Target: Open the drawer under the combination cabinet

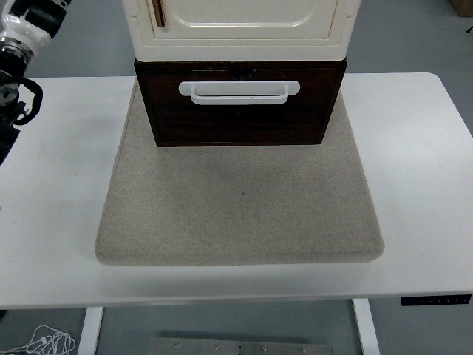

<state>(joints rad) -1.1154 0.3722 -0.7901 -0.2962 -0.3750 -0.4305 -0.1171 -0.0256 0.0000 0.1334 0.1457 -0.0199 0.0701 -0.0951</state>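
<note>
We are seeing a bright, even light that is coming from above. The white worktop (414,185) is looking almost overexposed, but no hard glare is showing on it. The grey mat (240,207) is throwing only a thin, soft shadow along its near edge. The dark drawer (240,118) is keeping little detail. The picture is staying sharp, without motion blur.

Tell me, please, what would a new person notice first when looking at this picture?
The eye goes first to the dark brown drawer with its white handle, at the top centre under the cream cabinet. Both stand at the far edge of a large grey mat, which covers the middle of the white table. The robot's left arm shows only at the top left corner, apart from the drawer.
</note>
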